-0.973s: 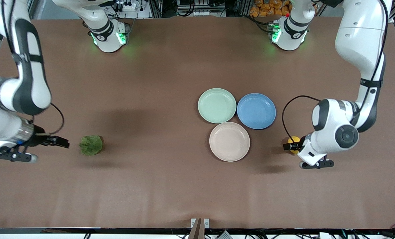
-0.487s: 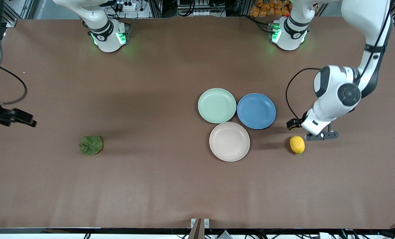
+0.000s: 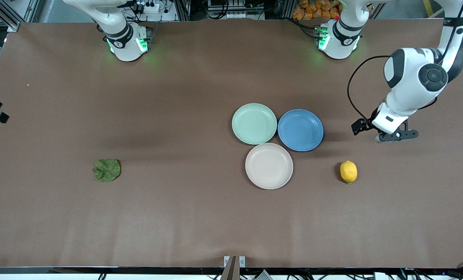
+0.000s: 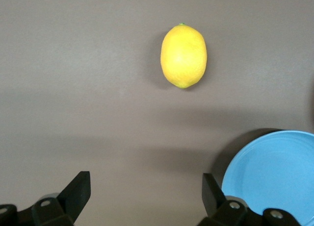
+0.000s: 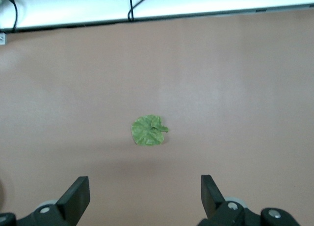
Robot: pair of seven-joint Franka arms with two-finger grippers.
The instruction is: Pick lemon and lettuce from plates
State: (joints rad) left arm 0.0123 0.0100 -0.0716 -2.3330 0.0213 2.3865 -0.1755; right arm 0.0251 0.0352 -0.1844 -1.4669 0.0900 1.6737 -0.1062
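Basically both items are already lying off the plates: lemon sitting on table ahead of left gripper's wide-open, empty jaws; lettuce lying centred ahead of right gripper's spread, empty jaws. Judging: nothing needing regrasp, just retreating clear.

Matte brown table, matte plates, crinkled lettuce, smooth-skinned lemon

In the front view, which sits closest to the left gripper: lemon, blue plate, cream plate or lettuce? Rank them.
From the left gripper, open above bare table:
1. Lemon, on the table, nearer the camera.
2. Blue plate, beside it toward mid-table.
3. Cream plate, nearer the camera than the blue.
4. Lettuce, toward the right arm's end.
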